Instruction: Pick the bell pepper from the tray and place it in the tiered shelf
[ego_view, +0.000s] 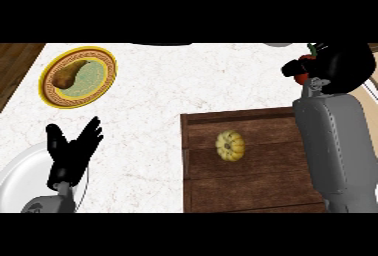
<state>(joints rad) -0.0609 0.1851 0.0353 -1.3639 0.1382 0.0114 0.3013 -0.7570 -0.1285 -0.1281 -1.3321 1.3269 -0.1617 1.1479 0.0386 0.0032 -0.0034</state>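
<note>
Right hand (328, 62) at upper right over white marble counter (184, 80), black fingers curled round red bell pepper (301, 76) with green stem; pepper mostly hidden, looks lifted clear of dark wooden tray (251, 190). Small yellow ribbed squash (229, 145) lies on tray. Left hand (72, 150) lower left, fingers spread upward, resting above white plate (18, 180). Brown pear (68, 76) on yellow-rimmed green plate (55, 100), upper left.

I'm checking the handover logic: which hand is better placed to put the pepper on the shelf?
The right hand. Its fingers are curled round the red pepper, lifted beyond the tray at the view's upper right. The left hand rests open at the lower left, holding nothing. The shelf is only just in view.
</note>
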